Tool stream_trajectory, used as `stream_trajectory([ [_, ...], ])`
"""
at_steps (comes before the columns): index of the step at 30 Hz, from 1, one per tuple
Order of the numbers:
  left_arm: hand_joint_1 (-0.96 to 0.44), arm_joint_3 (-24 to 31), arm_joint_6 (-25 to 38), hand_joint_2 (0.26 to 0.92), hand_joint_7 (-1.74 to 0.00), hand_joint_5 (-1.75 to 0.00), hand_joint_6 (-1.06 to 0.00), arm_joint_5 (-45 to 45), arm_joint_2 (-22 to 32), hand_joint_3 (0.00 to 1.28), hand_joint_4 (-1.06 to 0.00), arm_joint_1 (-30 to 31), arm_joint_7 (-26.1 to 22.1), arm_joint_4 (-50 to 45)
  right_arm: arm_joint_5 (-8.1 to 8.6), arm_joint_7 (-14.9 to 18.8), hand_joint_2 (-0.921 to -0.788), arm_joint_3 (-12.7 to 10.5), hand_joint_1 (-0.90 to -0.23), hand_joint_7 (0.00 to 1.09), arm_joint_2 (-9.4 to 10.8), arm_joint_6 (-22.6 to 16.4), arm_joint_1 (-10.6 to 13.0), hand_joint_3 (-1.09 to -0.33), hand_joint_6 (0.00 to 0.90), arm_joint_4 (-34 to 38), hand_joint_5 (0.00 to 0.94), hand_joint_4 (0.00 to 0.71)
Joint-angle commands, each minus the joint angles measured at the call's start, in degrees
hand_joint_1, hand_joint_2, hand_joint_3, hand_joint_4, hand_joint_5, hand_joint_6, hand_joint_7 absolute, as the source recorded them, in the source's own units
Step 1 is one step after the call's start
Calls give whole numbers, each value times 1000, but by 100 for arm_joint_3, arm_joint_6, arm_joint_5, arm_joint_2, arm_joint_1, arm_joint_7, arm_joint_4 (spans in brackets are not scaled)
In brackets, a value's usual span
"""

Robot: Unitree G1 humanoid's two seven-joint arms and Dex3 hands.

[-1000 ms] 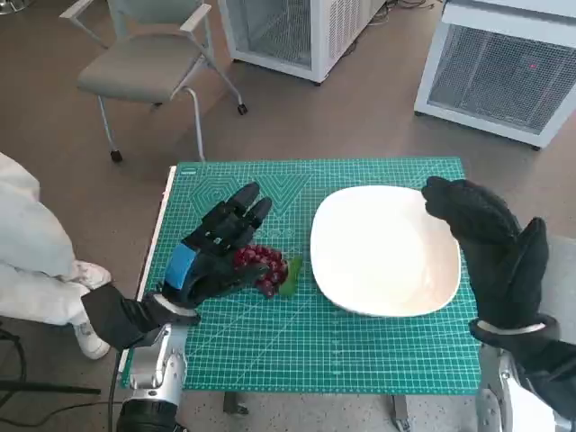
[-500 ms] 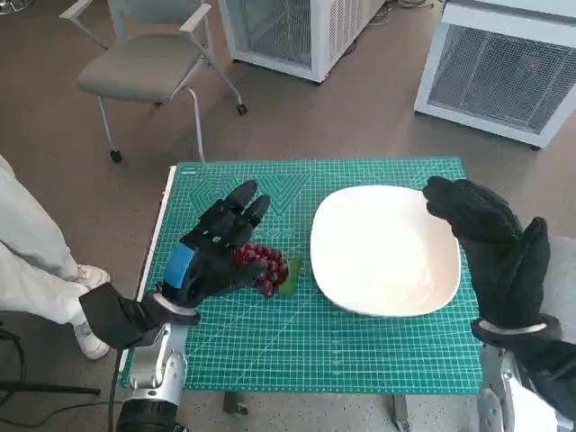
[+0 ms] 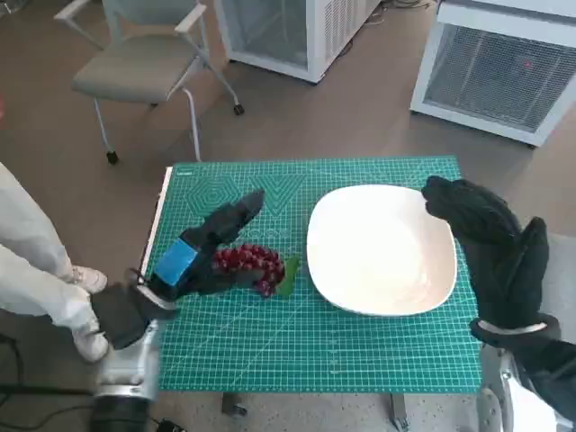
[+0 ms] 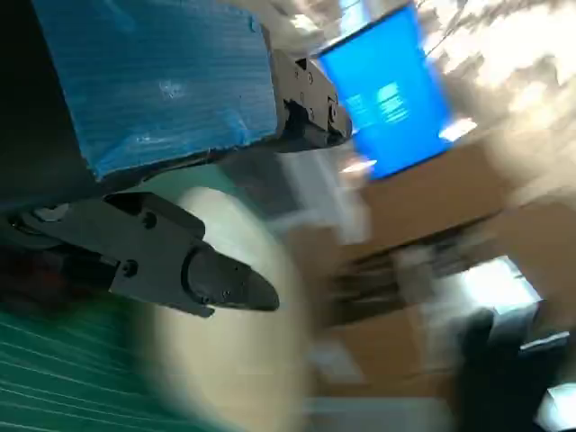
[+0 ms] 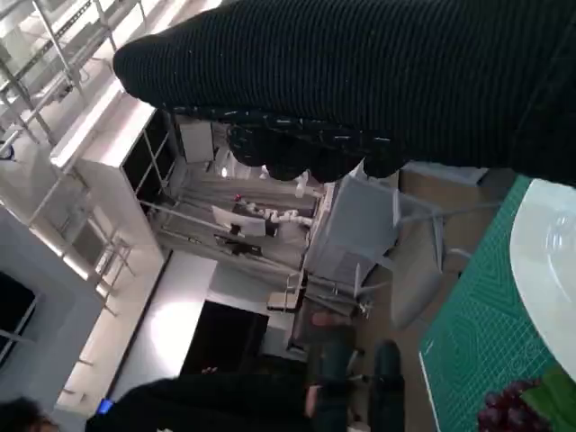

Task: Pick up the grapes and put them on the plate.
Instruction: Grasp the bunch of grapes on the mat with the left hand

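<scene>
Grapes: dark red bunch of grapes with a green leaf (image 3: 252,265) sits on the green gridded cutting mat (image 3: 360,351) covering the counter, just left of the white rounded-square plate (image 3: 382,249), not on it yet

Left hand, black with blue tape over its back (image 3: 202,252): held well above the bunch from the mat's left side, fingers stretched toward the far edge, palm side clear of the grapes. Head view doesn't show fingers wrapped round the bunch, and the left wrist view is motion-blurred with only a fingertip (image 4: 225,286) clear, but the hand is open and well above the grapes: no hold yet. Looks like an approach pose, coming in from the side away from the plate so a lift can carry straight across to it

Right hand in black knitted glove (image 3: 490,247): raised at the plate's right rim, fingers loosely curved together, holding nothing. My read: parked clear so the plate stays open for the drop

Right wrist view catches the plate edge and the grapes at the picture's corner, confirming a gap between them

Judgement: grasp step, task early. Risk is a loose bunch, grapes could roll or shed if the close is shallow

Grey chair (image 3: 135,67) and a person's pale trouser leg (image 3: 27,261) stand off the counter
</scene>
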Motion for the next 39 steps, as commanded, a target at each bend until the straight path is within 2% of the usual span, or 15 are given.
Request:
stream_trajectory([
  [1,-145,-395,1014,810,0,0,-217,1381,318,1,-96,219,543,-1165,-34,60,-921,26,-494,897,8,0,56,-588,157,138,412,311],
  [9,-94,-980,2591,780,-2,0,-216,2609,253,0,-64,191,573,-2051,-49,54,-921,32,-494,897,3,-30,43,-589,158,164,411,308],
  [18,-76,-1402,3624,769,-12,-4,-249,2763,176,0,-73,-140,100,-2108,-23,66,-921,26,-493,896,-15,-17,54,-595,158,136,410,307],
  [26,-71,-1661,4094,771,-11,-8,-264,2853,149,1,-94,-377,1,-1948,11,78,-921,-1,-494,896,-21,3,78,-596,159,113,410,308],
  [39,-65,-2214,4338,775,-5,-5,-270,3272,54,2,-107,-788,310,-1221,-3,70,-921,-13,-494,893,15,-36,94,-594,161,133,408,310],
])
